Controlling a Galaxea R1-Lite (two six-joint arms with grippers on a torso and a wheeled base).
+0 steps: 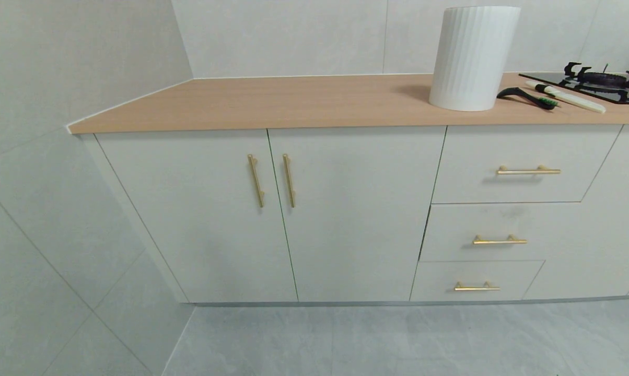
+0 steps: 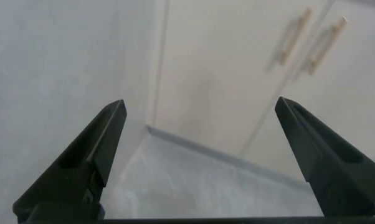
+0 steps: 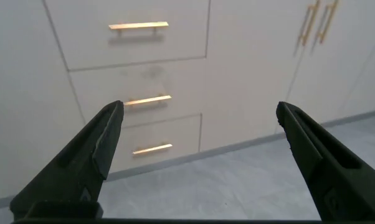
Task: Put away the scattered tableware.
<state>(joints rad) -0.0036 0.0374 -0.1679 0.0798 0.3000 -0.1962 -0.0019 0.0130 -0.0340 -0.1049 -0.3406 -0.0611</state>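
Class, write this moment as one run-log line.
left gripper open, empty | right gripper open, empty | black utensil, white utensil on countertop beside white ribbed container | top drawer shut

Soft, even light all round, bright on the pale cabinet fronts with no glare. The white ribbed canister (image 1: 474,57) throws a faint shadow leftward over the wooden worktop (image 1: 293,102), so the light is coming from the right. A thin shadow sits just under the top drawer handle (image 1: 528,170). The head view bends at its edges, wall lines splaying on the left. In the left wrist view the door handles (image 2: 291,38) are out of focus and the left gripper (image 2: 200,101) is a dark shape. In the right wrist view the drawer handles (image 3: 139,26) glint gold and the right gripper (image 3: 199,105) is just as dark.
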